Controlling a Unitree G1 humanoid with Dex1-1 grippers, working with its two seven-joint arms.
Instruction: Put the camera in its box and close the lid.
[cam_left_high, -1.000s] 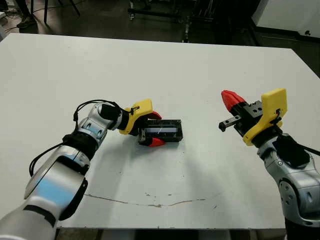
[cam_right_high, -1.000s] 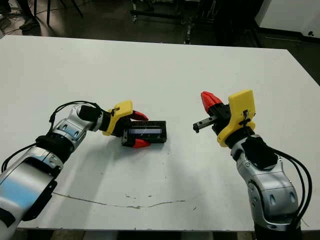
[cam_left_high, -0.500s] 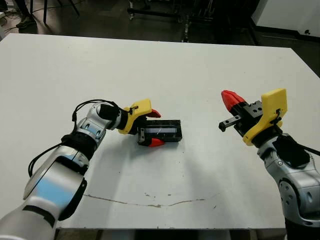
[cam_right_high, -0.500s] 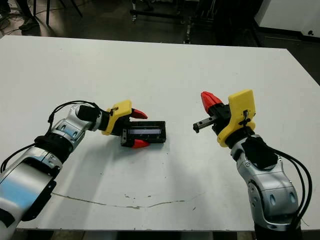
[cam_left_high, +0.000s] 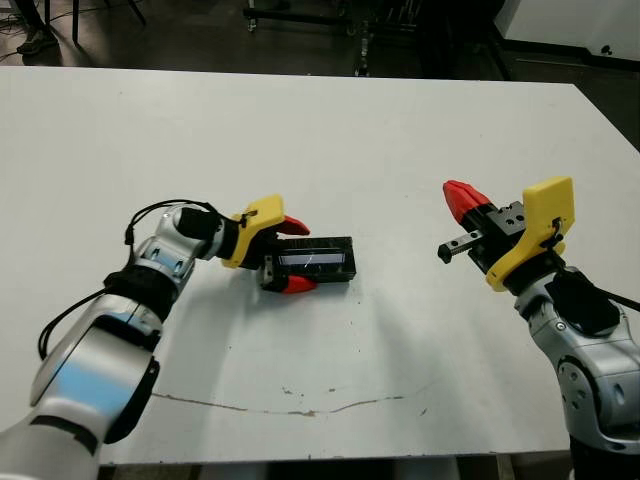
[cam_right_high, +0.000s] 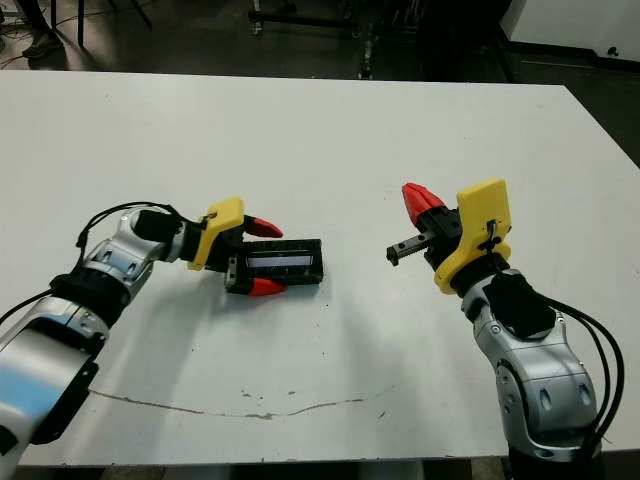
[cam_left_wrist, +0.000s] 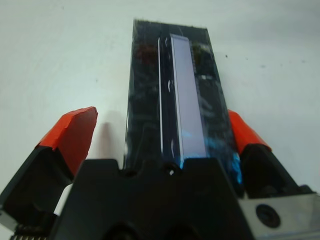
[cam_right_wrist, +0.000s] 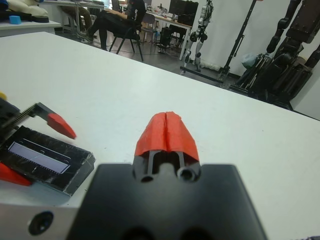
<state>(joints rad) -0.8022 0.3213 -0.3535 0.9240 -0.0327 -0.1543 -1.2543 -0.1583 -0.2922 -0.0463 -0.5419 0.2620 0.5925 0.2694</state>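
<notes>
Left pincer (cam_left_high: 288, 254) lies low, arm reaching inward, its red fingers spread apart; right pincer (cam_left_high: 458, 198) hovers raised, fingers pressed together.

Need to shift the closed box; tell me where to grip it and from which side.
Pinch the box across its narrow width, on the two long walls, coming in along its length from its left end, where the left end effector straddles it. The long sides are straight and parallel; the lid lies flat.

1. Both head eyes look steeply down on the desk (cam_left_high: 400, 130), sharing nearly all.
2. Left wrist camera sits close over the lid (cam_left_wrist: 175, 95).
3. Right wrist camera faces 11 o'clock, farther off, sharing that lid.
</notes>
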